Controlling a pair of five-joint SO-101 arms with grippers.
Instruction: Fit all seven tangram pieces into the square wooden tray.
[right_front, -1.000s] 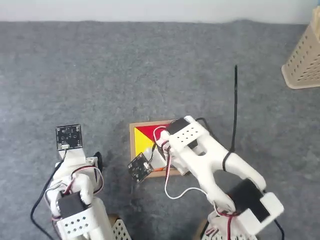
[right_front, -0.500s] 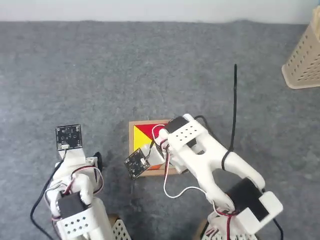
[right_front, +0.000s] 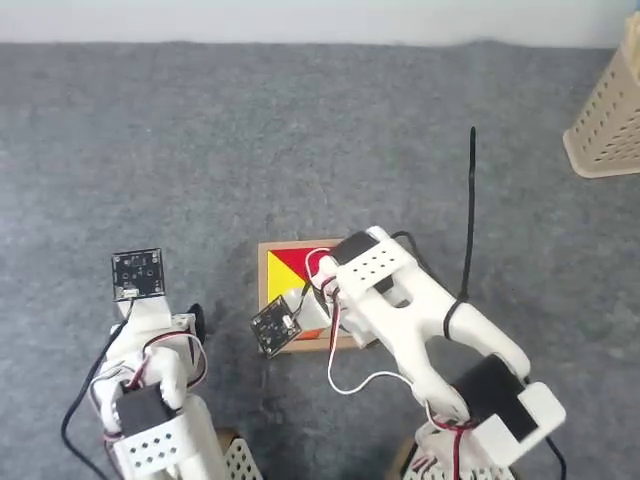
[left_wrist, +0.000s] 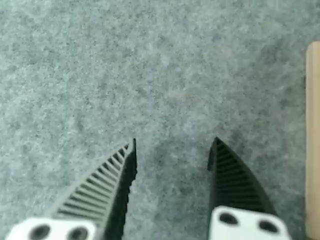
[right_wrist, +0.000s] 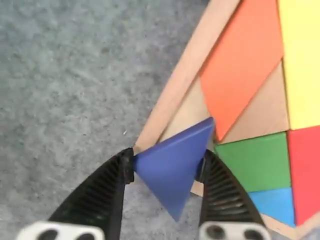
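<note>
The square wooden tray (right_wrist: 175, 85) (right_front: 263, 272) lies on the grey carpet, with orange (right_wrist: 240, 65), yellow (right_wrist: 302, 60), red (right_wrist: 305, 170), green (right_wrist: 252, 160) and light blue (right_wrist: 272, 205) pieces in it. My right gripper (right_wrist: 167, 165) is shut on a dark blue triangle (right_wrist: 172, 167), held tilted over the tray's corner, where bare wood (right_wrist: 182, 117) shows. In the high view the right arm (right_front: 385, 290) covers most of the tray. My left gripper (left_wrist: 172, 150) hangs open over bare carpet, with the tray's edge (left_wrist: 312, 130) beside it.
A beige slatted basket (right_front: 610, 110) stands at the far right edge. A thin black cable (right_front: 470, 210) runs along the carpet past the right arm. The left arm (right_front: 150, 370) sits left of the tray.
The right arm's wrist has shifted slightly left and forward over the tray's near-left corner. The left arm has not moved.
</note>
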